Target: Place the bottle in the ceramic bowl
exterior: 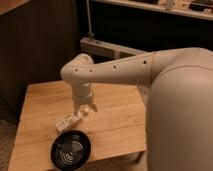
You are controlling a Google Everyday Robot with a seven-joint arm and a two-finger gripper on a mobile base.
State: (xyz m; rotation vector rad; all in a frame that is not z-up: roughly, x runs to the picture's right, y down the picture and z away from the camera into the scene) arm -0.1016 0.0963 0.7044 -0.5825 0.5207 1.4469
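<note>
No readable text, brand, number or sign is found anywhere in the camera view. A pale label is seen on the bottle (68,121), which lies at 12 o'clock from the ceramic bowl (70,149), but nothing on it can be made out. The gripper (85,108) is placed at 1 o'clock of the bottle, just beside its end; no marking can be read on it.
</note>
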